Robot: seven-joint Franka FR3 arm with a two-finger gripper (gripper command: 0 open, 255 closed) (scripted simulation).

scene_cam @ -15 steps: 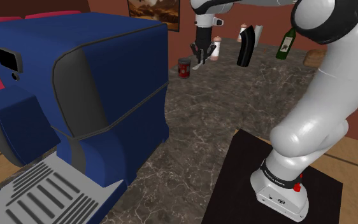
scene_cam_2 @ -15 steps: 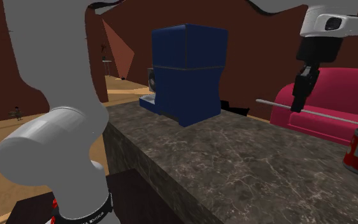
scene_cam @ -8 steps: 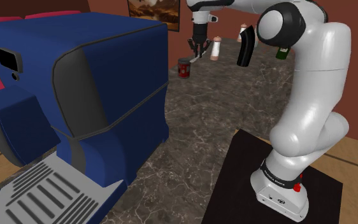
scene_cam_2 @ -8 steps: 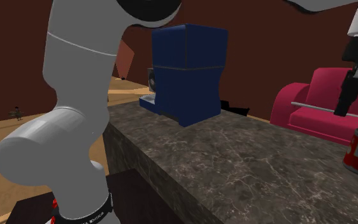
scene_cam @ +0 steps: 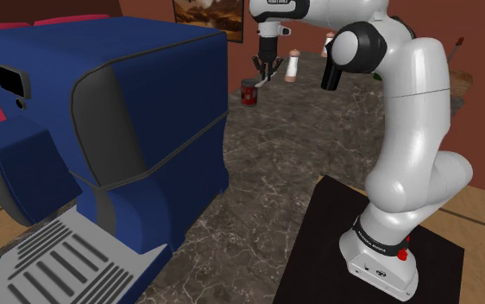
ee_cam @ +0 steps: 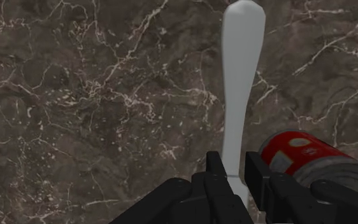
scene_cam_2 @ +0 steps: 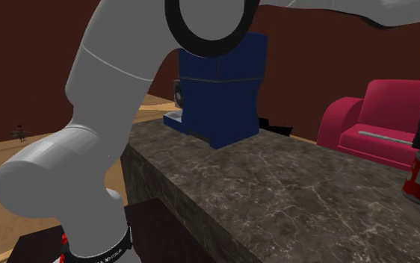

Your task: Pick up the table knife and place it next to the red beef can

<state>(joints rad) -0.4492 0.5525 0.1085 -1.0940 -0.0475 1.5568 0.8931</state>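
I have the knife (ee_cam: 241,76) clamped in the pincer (ee_cam: 235,167), above the dark marble table (scene_cam: 318,129).
Dark red-brown walls close the room, with a wood floor (scene_cam_2: 51,142) and a red sofa (scene_cam_2: 365,123) beyond the table. A big blue machine (scene_cam: 129,112) takes up the table's end at the shoulder view's left. The red can (ee_cam: 299,153) stands on bare, white-veined marble just beside my pincer. The grey knife runs straight out from the fingers, gripped near its middle and clear of the can.
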